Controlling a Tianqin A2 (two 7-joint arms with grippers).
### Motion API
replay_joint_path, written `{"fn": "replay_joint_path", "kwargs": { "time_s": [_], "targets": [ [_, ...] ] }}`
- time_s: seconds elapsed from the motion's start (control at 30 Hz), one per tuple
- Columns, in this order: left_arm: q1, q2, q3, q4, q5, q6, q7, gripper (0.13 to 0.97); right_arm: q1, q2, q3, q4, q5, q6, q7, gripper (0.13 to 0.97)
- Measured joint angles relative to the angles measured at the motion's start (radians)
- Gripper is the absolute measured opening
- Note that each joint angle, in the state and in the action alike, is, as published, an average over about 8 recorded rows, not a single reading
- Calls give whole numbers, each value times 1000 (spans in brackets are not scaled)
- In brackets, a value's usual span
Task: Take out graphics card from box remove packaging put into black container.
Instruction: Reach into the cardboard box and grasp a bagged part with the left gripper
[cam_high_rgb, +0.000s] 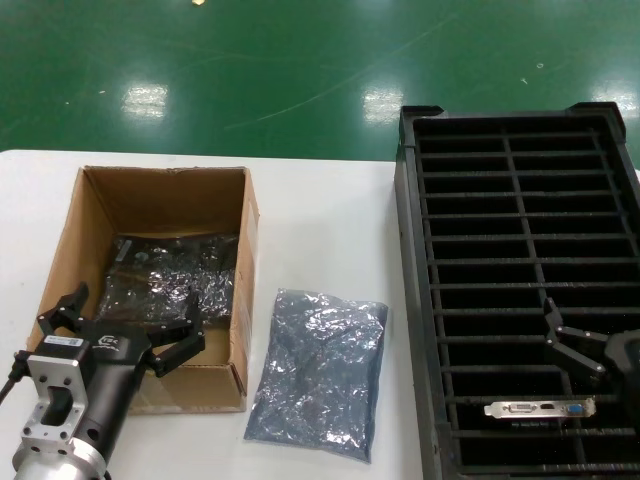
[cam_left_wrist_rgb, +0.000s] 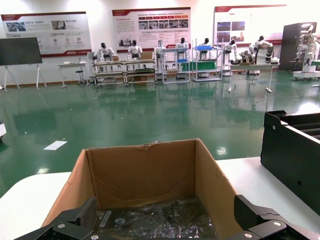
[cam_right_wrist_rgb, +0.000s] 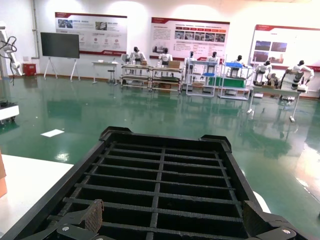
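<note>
Left gripper (cam_high_rgb: 120, 335) gapes over box (cam_high_rgb: 100, 195); only head view shows graphics card (cam_high_rgb: 540, 408)

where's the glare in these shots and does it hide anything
Head view: ceiling lights glare off the green floor and sparkle on the loose bag and the bagged card in the box, blurring what's inside. Both wrist views: the floor mirrors the hall; nothing on the table is hidden.

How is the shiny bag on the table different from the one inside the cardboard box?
The bag on the table lies out in the open between the cardboard box and the black crate; the bag in the box sits on the box floor, walled in.
The table bag looks paler, blue-grey; the boxed one looks darker.
The left claw hangs open over the boxed bag; no claw is near the table bag.
Both are crinkled and shiny.
</note>
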Motion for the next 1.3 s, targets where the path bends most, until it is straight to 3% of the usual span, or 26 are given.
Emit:
{"fn": "replay_joint_path", "kwargs": {
  "time_s": [0.6, 0.7, 0.87, 0.97, 1.07, 1.17, 1.3],
  "targets": [
    [0, 3, -6, 1, -1, 5, 5, 966, 0, 0, 0, 0, 0, 0, 0, 966],
    [-4, 19, -50, 4, -11, 35, 45, 966, 0, 0, 0, 0, 0, 0, 0, 966],
    [-20, 32, -170, 6, -22, 109, 165, 966, 0, 0, 0, 0, 0, 0, 0, 966],
    [-38, -9, -203, 6, 6, 131, 234, 966, 0, 0, 0, 0, 0, 0, 0, 966],
    [-73, -84, -191, 19, 68, 147, 293, 966, 0, 0, 0, 0, 0, 0, 0, 966],
    [-130, -174, -140, 57, 152, 178, 335, 966, 0, 0, 0, 0, 0, 0, 0, 966],
    [-234, -272, -40, 135, 277, 252, 367, 966, 0, 0, 0, 0, 0, 0, 0, 966]
  ]
}}
